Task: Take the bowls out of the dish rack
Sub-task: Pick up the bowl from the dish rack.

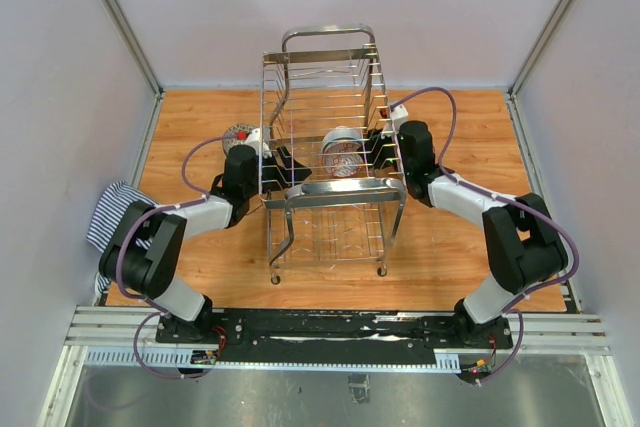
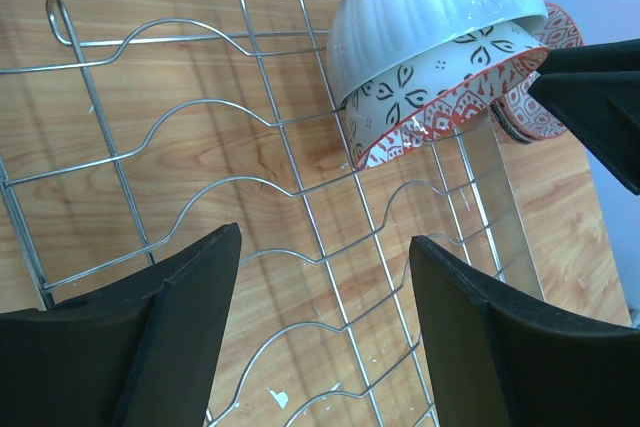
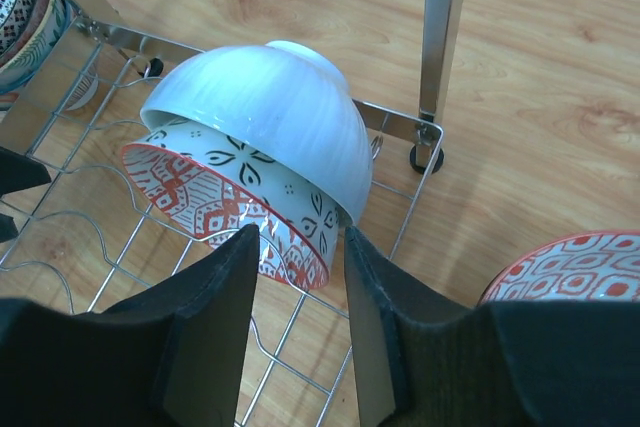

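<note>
Low in the left wrist view, our left fingers gape wide and empty above the dish rack wires. Our right fingers straddle the patterned bowl at its lower rim, the free edge. The gap is narrow, but we cannot tell if they pinch. The bowl leans mid-rack, nested under a white bowl. Farther left, a spare bowl sits on the desk.
</note>
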`<action>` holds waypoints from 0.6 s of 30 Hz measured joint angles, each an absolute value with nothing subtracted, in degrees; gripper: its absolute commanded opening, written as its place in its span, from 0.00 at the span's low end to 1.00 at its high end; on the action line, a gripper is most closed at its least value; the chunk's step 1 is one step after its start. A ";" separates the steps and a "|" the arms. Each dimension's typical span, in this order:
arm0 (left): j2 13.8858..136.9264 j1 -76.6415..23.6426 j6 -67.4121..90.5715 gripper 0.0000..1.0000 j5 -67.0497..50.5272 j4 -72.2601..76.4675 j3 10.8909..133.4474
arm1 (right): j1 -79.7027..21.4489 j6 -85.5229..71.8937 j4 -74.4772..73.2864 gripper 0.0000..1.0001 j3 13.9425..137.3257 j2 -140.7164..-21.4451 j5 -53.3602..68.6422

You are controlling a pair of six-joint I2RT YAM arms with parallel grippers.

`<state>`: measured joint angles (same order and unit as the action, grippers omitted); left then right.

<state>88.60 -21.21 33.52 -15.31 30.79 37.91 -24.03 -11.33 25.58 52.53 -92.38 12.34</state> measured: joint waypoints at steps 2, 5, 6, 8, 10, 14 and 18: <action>88.12 -21.21 33.61 0.73 -15.03 30.96 37.34 | -24.10 -11.05 26.33 0.39 52.53 -92.42 12.34; 87.22 -21.21 33.74 0.72 -14.41 31.48 36.01 | -24.34 -10.61 27.24 0.37 52.53 -93.06 12.32; 87.11 -21.21 33.76 0.73 -14.17 31.59 35.73 | -24.47 -10.50 27.31 0.37 52.53 -93.34 12.29; 87.05 -21.21 33.82 0.73 -13.85 31.66 35.42 | -24.71 -10.39 27.29 0.37 52.53 -93.97 12.27; 86.89 -21.21 33.87 0.73 -13.50 31.68 35.29 | -24.75 -10.35 27.38 0.38 52.45 -94.19 12.19; 86.61 -21.21 33.87 0.73 -12.71 31.66 35.18 | -24.75 -10.24 28.64 0.37 51.99 -94.13 11.86; 86.50 -21.21 33.89 0.73 -12.45 31.66 34.96 | -24.77 -10.02 28.67 0.37 51.99 -94.15 11.70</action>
